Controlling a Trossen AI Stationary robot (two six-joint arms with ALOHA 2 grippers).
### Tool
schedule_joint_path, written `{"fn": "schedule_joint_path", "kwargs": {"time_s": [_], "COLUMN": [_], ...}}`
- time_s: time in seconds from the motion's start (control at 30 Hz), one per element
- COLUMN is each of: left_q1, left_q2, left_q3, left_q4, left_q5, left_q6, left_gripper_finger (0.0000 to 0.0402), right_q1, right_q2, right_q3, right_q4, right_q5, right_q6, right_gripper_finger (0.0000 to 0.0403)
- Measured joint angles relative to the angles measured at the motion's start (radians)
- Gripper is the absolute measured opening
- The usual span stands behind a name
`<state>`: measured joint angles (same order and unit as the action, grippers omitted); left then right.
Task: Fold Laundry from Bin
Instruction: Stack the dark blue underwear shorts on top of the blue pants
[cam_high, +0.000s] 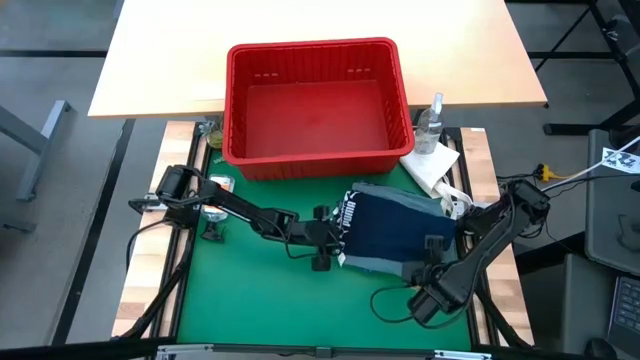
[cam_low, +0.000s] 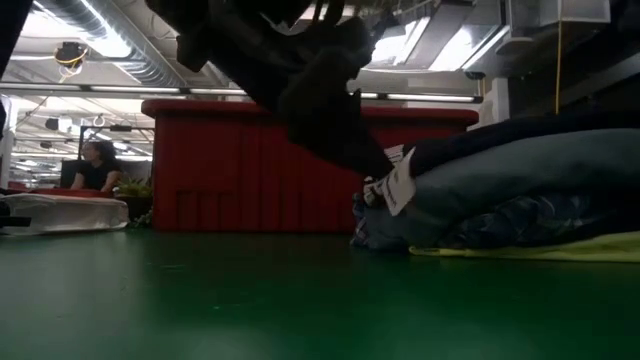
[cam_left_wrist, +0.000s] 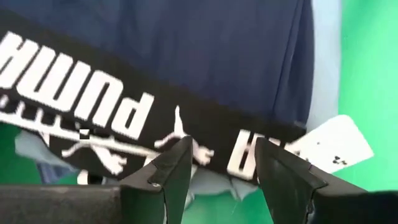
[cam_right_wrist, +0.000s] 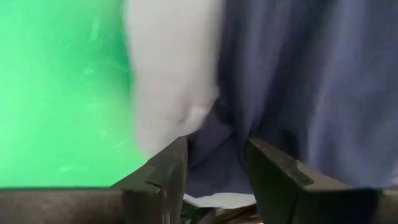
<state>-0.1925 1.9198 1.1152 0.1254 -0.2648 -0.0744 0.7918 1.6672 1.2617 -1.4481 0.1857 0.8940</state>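
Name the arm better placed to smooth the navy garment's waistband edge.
Left. The left gripper sits open right at the printed waistband of the dark navy garment. The right gripper is at the stack's opposite edge, away from the waistband.

Green-matted worktop (cam_high: 270, 300) carrying an empty red bin (cam_high: 318, 150) at 12 o'clock, stacked laundry (cam_high: 395, 232) at centre-right, and a white paper towel (cam_high: 432, 166) at 2 o'clock.
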Motion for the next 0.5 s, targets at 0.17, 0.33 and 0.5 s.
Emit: {"fn": "schedule_joint_path", "kwargs": {"time_s": [0.17, 0.33, 0.5], "left_q1": [-0.001, -0.001, -0.001], "left_q2": [0.000, 0.000, -0.004], "left_q3": [0.000, 0.000, 0.000], "left_q4": [-0.031, -0.028, -0.027], "left_q5": [-0.006, -0.007, -0.007], "left_q6": [-0.001, -0.001, 0.001], "left_gripper_finger": [0.0170, 0.0170, 0.0170], "right_q1": [0.001, 0.000, 0.001], "right_q2": [0.000, 0.000, 0.000], "right_q3": [-0.039, -0.031, 0.016], "right_q4": [0.029, 0.028, 0.026], "right_q5": [-0.061, -0.105, -0.146], "right_q6": [0.000, 0.000, -0.001], "right_gripper_finger": [0.0159, 0.0159, 0.0159]}}
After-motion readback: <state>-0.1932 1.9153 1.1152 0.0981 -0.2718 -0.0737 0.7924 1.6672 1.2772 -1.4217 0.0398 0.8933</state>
